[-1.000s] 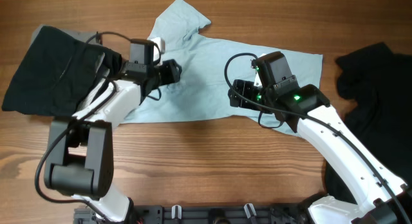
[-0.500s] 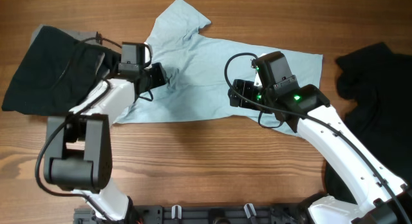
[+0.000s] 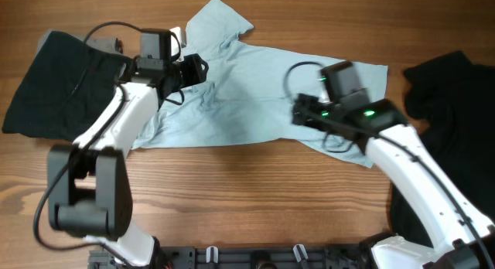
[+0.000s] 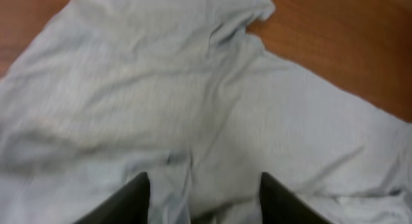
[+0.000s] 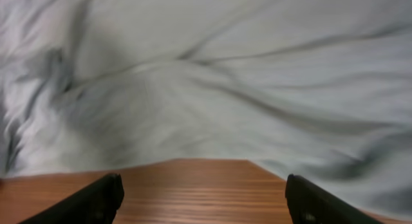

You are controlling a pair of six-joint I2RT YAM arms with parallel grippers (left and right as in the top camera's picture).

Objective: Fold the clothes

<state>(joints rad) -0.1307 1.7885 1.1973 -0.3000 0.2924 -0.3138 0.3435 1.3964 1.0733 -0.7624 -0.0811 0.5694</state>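
A pale aqua-blue T-shirt (image 3: 247,99) lies spread and rumpled on the wooden table. My left gripper (image 3: 197,68) is open over the shirt's upper left part, near a sleeve; the left wrist view shows its fingers (image 4: 203,198) apart above wrinkled cloth (image 4: 193,102). My right gripper (image 3: 298,114) is open and empty at the shirt's lower right edge; in the right wrist view its fingers (image 5: 203,195) straddle bare wood with the shirt (image 5: 212,76) just ahead. A black garment (image 3: 62,83) lies at the left, another black garment (image 3: 448,91) at the right.
The wooden table (image 3: 247,192) runs along the front of the shirt. The left arm reaches over the left black garment. The right black garment hangs toward the table's right edge.
My left gripper has moved up and left across the shirt, and the cloth near it has shifted. My right gripper has moved right, toward the shirt's lower right edge.
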